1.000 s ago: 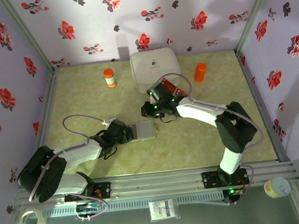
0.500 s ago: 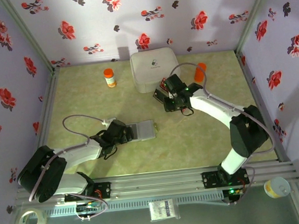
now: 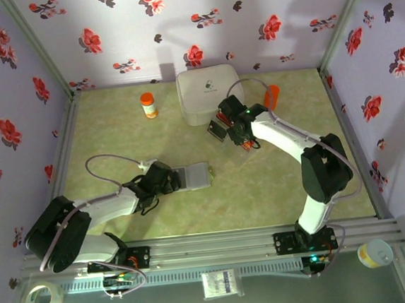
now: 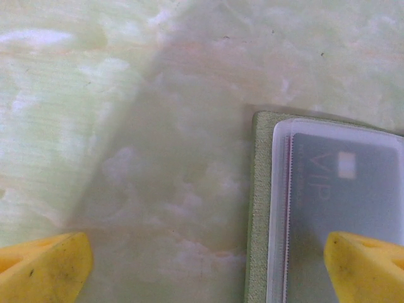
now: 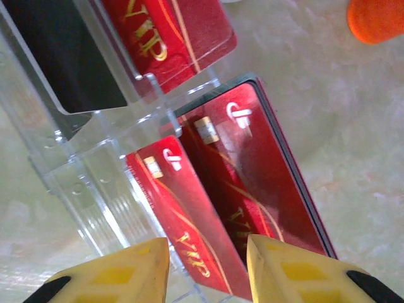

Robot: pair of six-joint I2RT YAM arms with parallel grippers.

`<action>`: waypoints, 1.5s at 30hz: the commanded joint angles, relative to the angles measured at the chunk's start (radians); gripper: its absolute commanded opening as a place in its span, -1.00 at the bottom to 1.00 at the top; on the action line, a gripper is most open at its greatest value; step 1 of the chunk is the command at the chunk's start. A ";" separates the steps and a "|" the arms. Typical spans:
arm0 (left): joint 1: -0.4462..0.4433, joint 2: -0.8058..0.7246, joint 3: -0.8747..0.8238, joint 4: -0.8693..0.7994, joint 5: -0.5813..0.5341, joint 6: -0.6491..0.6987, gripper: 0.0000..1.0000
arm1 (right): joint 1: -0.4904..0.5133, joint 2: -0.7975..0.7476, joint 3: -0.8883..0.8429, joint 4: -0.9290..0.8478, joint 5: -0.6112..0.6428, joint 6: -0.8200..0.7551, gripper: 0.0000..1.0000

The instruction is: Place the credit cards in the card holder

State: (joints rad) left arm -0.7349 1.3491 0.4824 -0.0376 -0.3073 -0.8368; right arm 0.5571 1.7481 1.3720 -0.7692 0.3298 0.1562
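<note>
We judge the task barely begun. The card holder (image 3: 194, 175) lies flat on the table (image 3: 109, 138) in front of the left arm, with one dark card (image 4: 347, 183) already under its clear sleeve. The left pincer (image 4: 208, 259) stands wide apart, one finger over the holder and the other on bare table beside it. The other credit cards (image 5: 252, 177), several red and one black, sit in the clear tray (image 5: 95, 177) just in front of the white box (image 3: 210, 93). The right pincer (image 5: 208, 252) is at the tray with a red card's edge between its fingers; we cannot tell whether it grips. Those cards are all left to move.
</note>
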 commanded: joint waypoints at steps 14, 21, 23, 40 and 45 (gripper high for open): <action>0.006 0.063 -0.027 -0.067 0.020 -0.023 0.94 | -0.025 0.048 0.031 -0.014 -0.083 -0.017 -0.49; 0.006 0.064 -0.028 -0.064 0.021 -0.024 0.94 | -0.025 0.029 0.033 -0.019 -0.111 -0.028 -0.77; 0.006 0.063 -0.028 -0.065 0.020 -0.024 0.94 | -0.026 0.021 0.032 -0.017 -0.132 -0.036 -0.81; 0.006 0.056 -0.028 -0.067 0.020 -0.025 0.93 | -0.042 0.023 0.031 -0.011 -0.229 -0.051 -0.77; 0.006 0.056 -0.028 -0.065 0.019 -0.024 0.93 | -0.045 0.037 0.033 -0.006 -0.260 -0.048 -0.76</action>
State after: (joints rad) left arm -0.7357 1.3556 0.4854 -0.0380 -0.3119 -0.8368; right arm 0.5117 1.7634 1.3964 -0.7681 0.1417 0.1074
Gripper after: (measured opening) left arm 0.967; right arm 0.119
